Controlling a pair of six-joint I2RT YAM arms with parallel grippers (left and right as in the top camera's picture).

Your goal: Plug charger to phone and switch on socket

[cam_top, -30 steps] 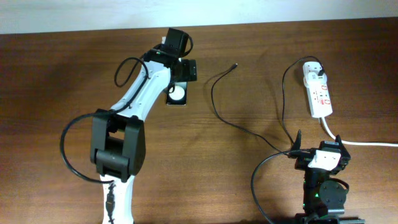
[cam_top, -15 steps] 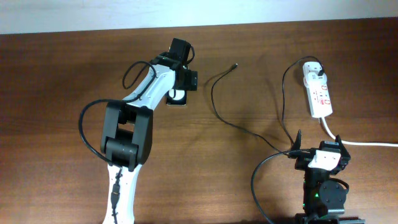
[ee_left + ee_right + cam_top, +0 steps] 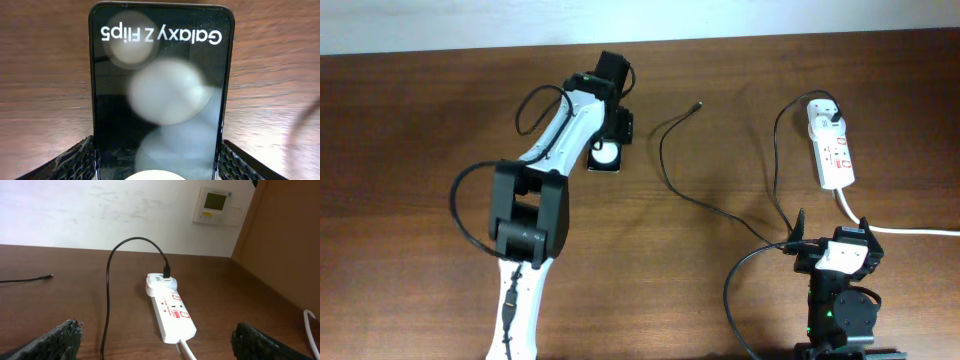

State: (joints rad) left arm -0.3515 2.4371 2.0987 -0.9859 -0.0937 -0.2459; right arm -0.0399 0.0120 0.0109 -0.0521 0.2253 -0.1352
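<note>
Two pads [image 3: 80, 159] of the left pincer [image 3: 157, 150] clamp the phone's [image 3: 160, 85] long edges; right pincer [image 3: 157, 326] gapes empty, power strip [image 3: 172, 311] well ahead.

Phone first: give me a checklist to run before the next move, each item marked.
1. Phone flat, face up: ok.
2. Left gripper straddling the phone: ok; firm grip: cannot tell.
3. Charger plug in phone: not ok, it lies apart, unplugged.
4. Adapter head seated in socket: ok.
5. Socket switched on: cannot tell.
6. Right gripper open, empty: ok.
</note>
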